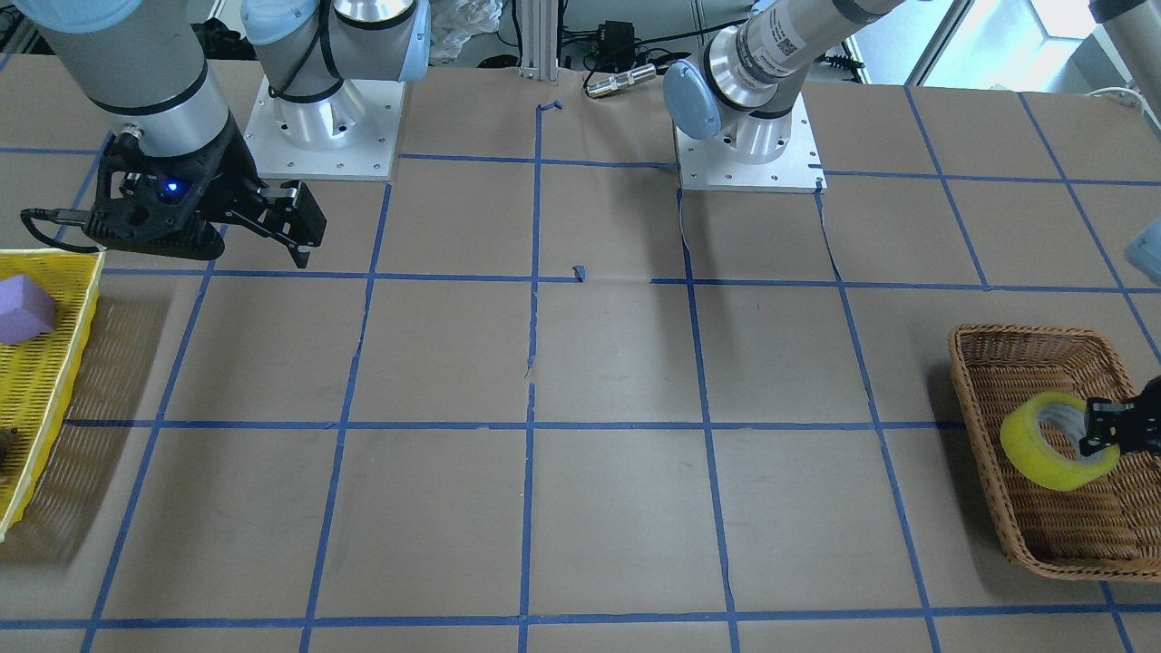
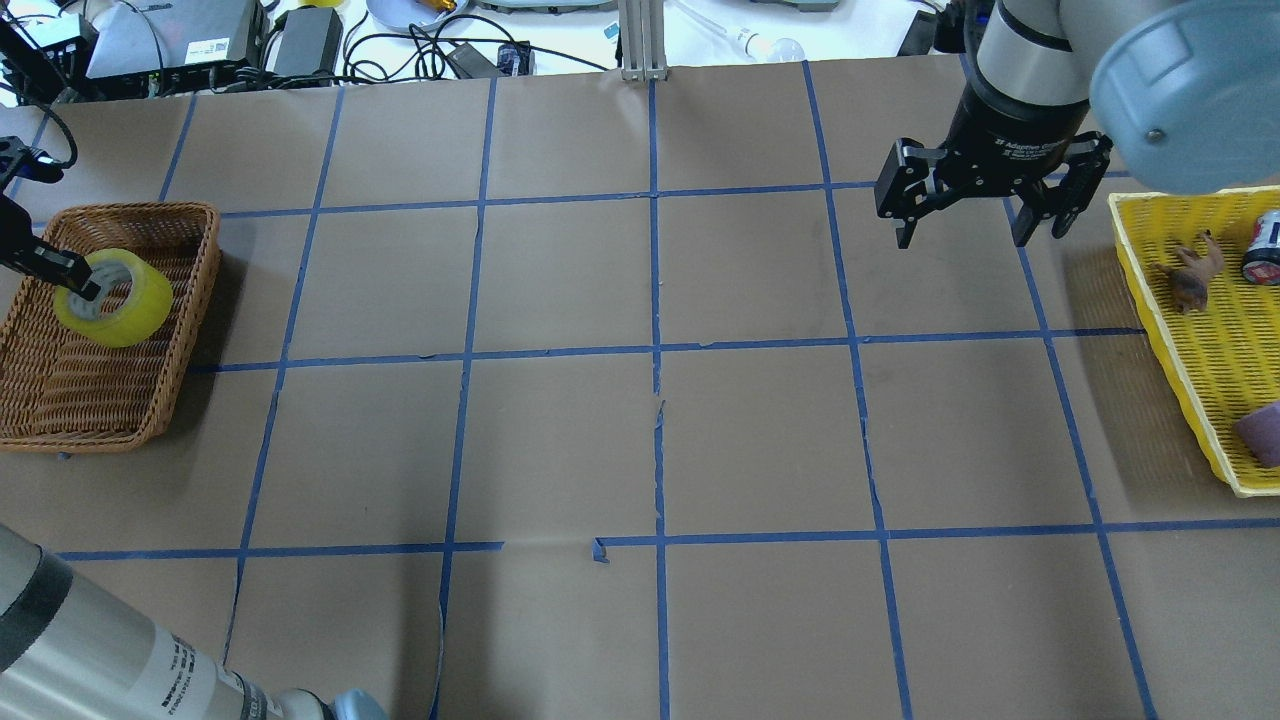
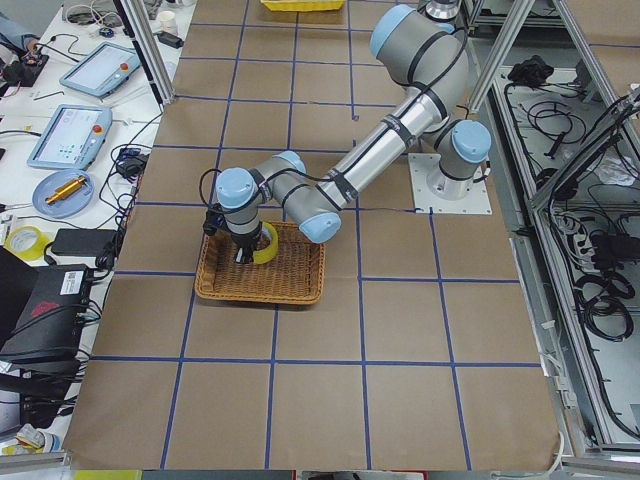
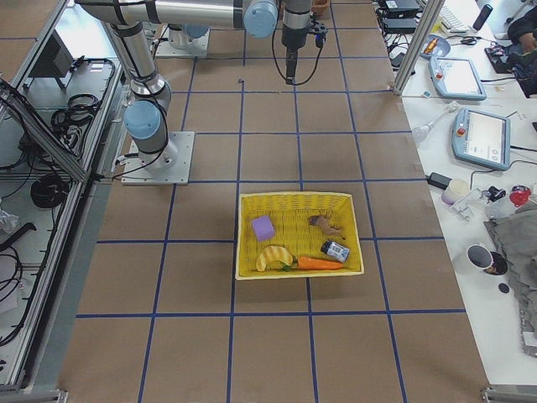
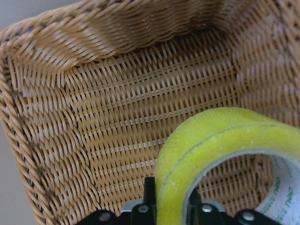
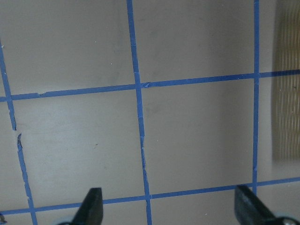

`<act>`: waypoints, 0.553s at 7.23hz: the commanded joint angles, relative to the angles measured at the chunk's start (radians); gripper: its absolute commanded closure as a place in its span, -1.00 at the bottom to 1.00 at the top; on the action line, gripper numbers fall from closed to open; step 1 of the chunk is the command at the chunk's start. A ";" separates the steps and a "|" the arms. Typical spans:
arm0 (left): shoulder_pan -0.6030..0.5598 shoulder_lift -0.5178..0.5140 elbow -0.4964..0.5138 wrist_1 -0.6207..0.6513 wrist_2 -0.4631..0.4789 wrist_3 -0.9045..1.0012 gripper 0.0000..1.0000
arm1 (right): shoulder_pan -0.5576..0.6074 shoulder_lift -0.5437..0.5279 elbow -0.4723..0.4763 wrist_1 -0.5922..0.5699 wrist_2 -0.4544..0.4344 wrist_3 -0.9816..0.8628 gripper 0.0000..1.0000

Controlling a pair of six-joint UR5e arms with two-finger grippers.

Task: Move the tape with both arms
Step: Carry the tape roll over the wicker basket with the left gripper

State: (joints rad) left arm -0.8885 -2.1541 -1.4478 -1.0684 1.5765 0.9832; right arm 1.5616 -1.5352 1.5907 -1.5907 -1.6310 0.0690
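The yellow tape roll (image 2: 118,297) stands on edge inside the wicker basket (image 2: 190,330) at the table's left end. My left gripper (image 2: 82,285) is shut on the roll's wall, one finger inside the white core and one outside. The front-facing view shows the tape (image 1: 1043,444) in the left gripper (image 1: 1099,432) over the basket (image 1: 984,399). In the left wrist view the tape (image 5: 211,136) fills the lower right, pinched between my fingers (image 5: 149,199). My right gripper (image 2: 962,238) is open and empty, hanging above the table beside the yellow tray (image 2: 1135,265); it also shows in the front-facing view (image 1: 304,229).
The yellow tray (image 4: 294,200) at the right end holds a purple block (image 4: 263,227), a banana, a carrot, a can and a brown figure. Blue tape lines grid the brown table. The arm bases (image 1: 322,127) stand at the robot's edge. Cables and devices lie beyond the far edge.
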 commanded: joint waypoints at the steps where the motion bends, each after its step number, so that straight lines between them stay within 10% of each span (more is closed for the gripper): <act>1: 0.006 -0.015 -0.009 0.007 -0.003 0.049 -0.03 | 0.000 0.001 0.000 0.000 0.002 0.000 -1.00; 2: 0.005 -0.009 -0.010 0.007 -0.036 0.070 -0.53 | 0.000 -0.003 -0.006 0.000 0.016 -0.006 -1.00; 4: -0.019 0.016 -0.008 -0.004 -0.046 0.055 -0.61 | -0.005 -0.029 -0.011 0.002 0.017 -0.014 -1.00</act>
State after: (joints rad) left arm -0.8924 -2.1512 -1.4563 -1.0667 1.5384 1.0439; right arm 1.5606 -1.5482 1.5819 -1.5892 -1.6168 0.0614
